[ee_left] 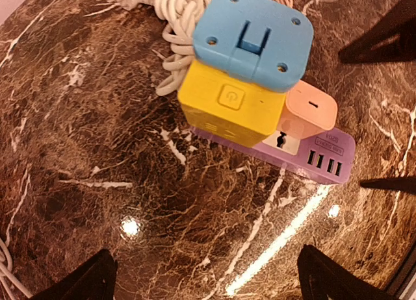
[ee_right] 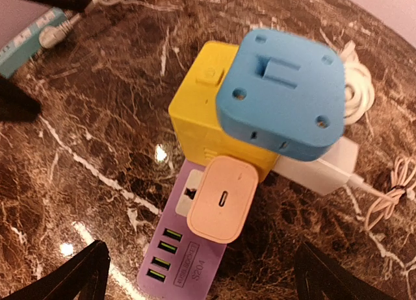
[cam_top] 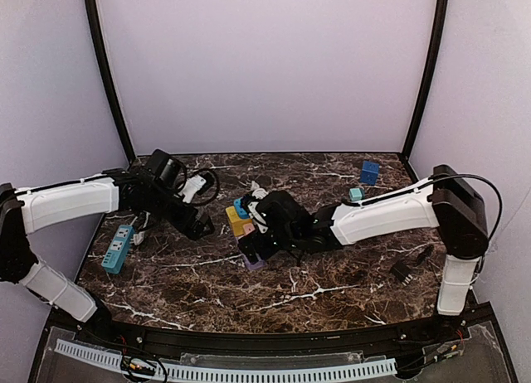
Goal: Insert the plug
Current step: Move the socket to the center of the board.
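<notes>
A peach plug [ee_right: 222, 199] sits seated in the socket of a purple power strip [ee_right: 175, 267], next to its row of USB ports. Against the strip's far end stands a yellow cube socket [ee_right: 201, 112] with a blue adapter [ee_right: 279, 95] on top. The left wrist view shows the same stack: peach plug [ee_left: 311, 108], purple power strip [ee_left: 305, 154], yellow cube socket [ee_left: 227, 105]. My right gripper [ee_right: 205, 284] hangs open just above the strip, holding nothing. My left gripper [ee_left: 208, 287] is open over bare marble beside the stack. From above, the left gripper [cam_top: 199, 225] and right gripper [cam_top: 251, 246] flank the stack.
A teal power strip [cam_top: 118, 248] lies at the left edge. A coiled white cable [cam_top: 199, 186] lies behind the stack, and a white adapter [ee_right: 325, 167] leans on the cube. A blue block [cam_top: 369, 172], a small teal block [cam_top: 355, 195] and a black adapter [cam_top: 406, 267] lie at the right.
</notes>
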